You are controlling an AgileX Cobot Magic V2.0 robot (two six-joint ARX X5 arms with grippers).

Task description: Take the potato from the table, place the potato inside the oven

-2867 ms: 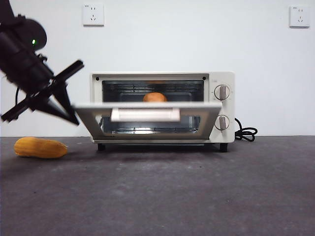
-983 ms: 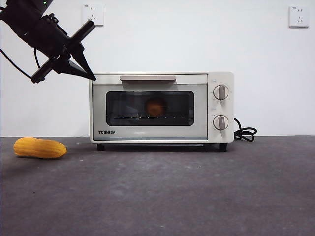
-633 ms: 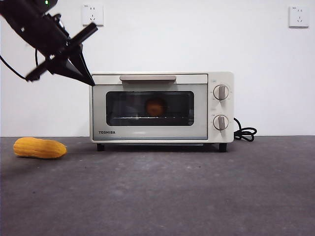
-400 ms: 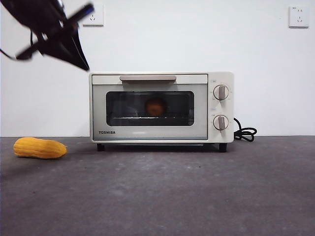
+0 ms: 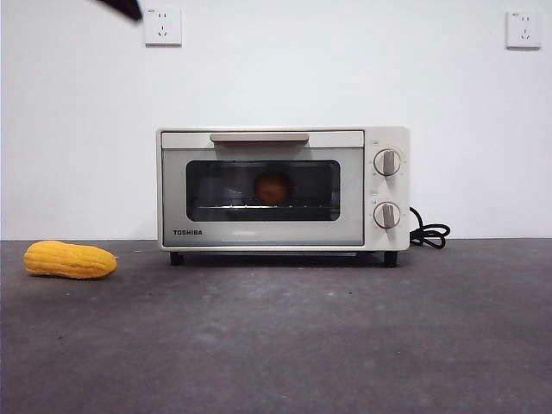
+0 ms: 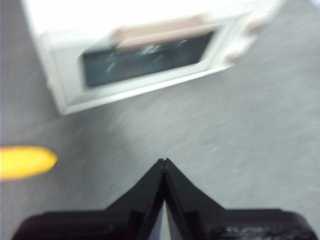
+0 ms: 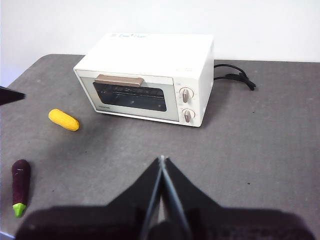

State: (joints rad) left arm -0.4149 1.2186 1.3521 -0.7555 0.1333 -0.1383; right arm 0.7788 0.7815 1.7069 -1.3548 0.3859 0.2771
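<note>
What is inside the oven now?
Through the glass of the shut oven, the potato sits on the wire rack. The tinted glass dims its surface; the cavity's back is not visible.

**Colours on your worktop**

You have a cream-white oven (image 5: 283,188) with a beige handle (image 5: 259,137) and dark glass; the potato (image 5: 272,187) shows dull orange-brown behind it. The worktop (image 5: 345,345) is mottled dark grey. Your corn cob (image 5: 69,260) is bright yellow, the eggplant (image 7: 20,186) deep purple with a green stem. Both hands are black.
</note>
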